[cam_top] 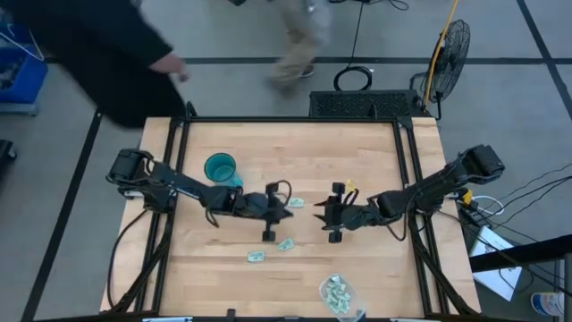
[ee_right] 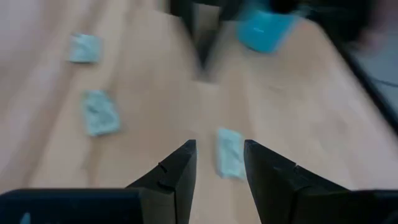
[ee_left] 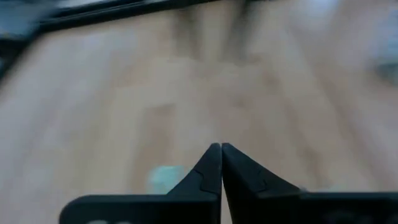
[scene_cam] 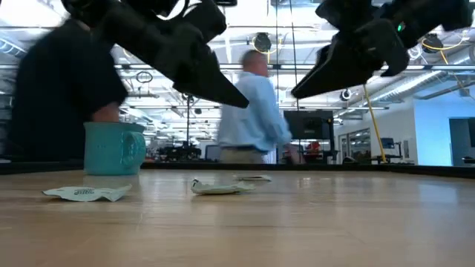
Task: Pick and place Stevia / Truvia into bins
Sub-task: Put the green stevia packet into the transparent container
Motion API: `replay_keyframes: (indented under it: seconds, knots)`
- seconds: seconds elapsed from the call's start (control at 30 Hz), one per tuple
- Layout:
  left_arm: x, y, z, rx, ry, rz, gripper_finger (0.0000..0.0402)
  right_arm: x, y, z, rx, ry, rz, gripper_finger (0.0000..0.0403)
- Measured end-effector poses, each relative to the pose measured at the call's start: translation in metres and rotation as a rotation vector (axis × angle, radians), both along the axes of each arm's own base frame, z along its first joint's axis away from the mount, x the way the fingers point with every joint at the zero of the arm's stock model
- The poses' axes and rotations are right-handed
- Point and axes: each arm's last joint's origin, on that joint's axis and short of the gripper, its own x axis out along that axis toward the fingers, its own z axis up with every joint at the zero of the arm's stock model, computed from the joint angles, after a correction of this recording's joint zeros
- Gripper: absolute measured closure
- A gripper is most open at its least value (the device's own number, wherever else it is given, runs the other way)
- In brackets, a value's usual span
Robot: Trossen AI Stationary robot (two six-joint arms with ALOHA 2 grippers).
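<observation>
Over mid-table, the left gripper hovers with fingers clenched on nothing, while the right gripper at three o'clock of it stands released above a sachet.

Left gripper pinched closed — right gripper parted, both raised mid-table.

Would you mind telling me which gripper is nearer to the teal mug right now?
Left. The left gripper hovers over mid-table, beside the teal mug on its own half. The right gripper hangs farther from the mug, just right of the left gripper.
</observation>
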Motion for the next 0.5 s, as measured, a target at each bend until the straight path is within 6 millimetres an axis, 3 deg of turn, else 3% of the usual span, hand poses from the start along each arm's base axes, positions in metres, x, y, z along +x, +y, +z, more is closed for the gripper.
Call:
replay_keyframes:
  seconds: [0.17,0.4,0.5]
  knots:
    - [-0.001,0.016,0.011,-0.009,-0.028,0.068,0.0357,0.018,-0.014,-0.042,0.049,0.002,0.09,0.0273]
    - [-0.012,0.025,0.041,0.017,-0.106,0.062,0.0332,0.034,-0.046,-0.075,0.094,0.047,0.055,0.0273]
    - [-0.017,0.027,0.052,0.046,-0.127,0.052,0.0331,0.039,-0.059,-0.08,0.127,0.022,0.052,0.0273]
